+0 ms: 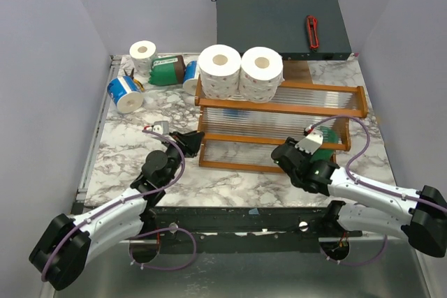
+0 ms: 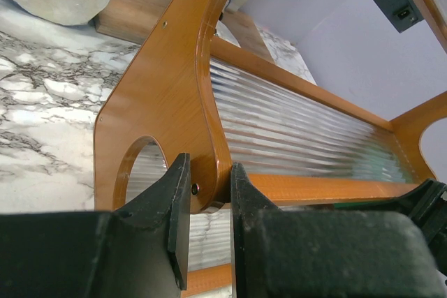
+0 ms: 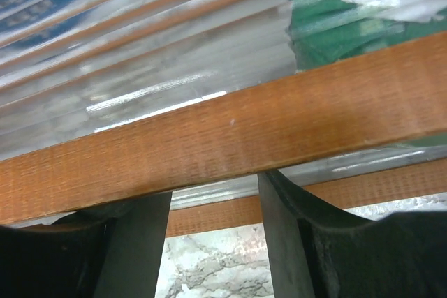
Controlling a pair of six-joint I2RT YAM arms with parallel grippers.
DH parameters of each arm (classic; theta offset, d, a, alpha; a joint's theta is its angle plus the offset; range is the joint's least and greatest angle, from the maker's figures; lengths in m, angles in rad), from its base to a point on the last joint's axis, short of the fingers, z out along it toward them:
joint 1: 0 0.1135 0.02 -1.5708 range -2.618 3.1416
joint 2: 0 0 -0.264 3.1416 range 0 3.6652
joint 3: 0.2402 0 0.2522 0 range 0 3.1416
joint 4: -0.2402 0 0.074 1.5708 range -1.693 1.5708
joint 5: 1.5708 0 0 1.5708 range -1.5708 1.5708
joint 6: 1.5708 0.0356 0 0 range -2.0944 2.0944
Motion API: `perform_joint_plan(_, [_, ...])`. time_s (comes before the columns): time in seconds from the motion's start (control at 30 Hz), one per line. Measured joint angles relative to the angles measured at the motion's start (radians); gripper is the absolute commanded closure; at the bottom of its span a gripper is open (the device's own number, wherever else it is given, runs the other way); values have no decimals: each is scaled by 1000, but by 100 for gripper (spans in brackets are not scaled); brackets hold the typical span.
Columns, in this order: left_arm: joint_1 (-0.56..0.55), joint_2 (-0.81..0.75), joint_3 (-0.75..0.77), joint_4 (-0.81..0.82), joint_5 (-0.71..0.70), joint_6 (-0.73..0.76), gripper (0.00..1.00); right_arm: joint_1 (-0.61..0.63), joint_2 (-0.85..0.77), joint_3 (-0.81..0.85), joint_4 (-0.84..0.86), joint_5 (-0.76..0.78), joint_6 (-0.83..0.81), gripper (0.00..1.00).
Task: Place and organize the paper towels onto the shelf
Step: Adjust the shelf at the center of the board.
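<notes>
Overhead view of a marble table [image 1: 126, 155] with the shelf [image 1: 279, 108], a three-tier wooden rack with clear ribbed trays, at its middle. The left gripper [image 2: 209, 176] sits at the rack's left end panel [image 2: 160, 102], jaws narrow on either side of the panel's edge; they pinch it. The right gripper [image 3: 213, 204] reaches under the front rail [image 3: 223, 137], jaws moderately apart, tips hidden. The arms appear to be steadying or squaring the rack; moving slowly and level should keep anything from rolling off. The top tier holds two white rolls [image 1: 220, 68]; a lower tier holds a green-wrapped roll [image 1: 328, 135]. A blue-wrapped roll [image 1: 124, 93] and three others lie loose at far left.
</notes>
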Motion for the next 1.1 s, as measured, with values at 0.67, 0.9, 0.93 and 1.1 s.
perform_joint_plan(0.67, [-181, 241, 131, 81, -77, 30, 100, -42, -108, -6, 23, -50, -59, 31])
perform_joint_plan(0.9, [-228, 318, 194, 74, -76, 50, 100, -42, -122, -6, 8, -56, -75, 29])
perform_joint_plan(0.93, [-233, 327, 202, 71, -76, 52, 100, -42, -125, -6, 5, -57, -77, 28])
perform_joint_plan(1.1, [-243, 318, 220, 16, -76, 60, 68, -42, -143, -6, -2, -76, -97, 22])
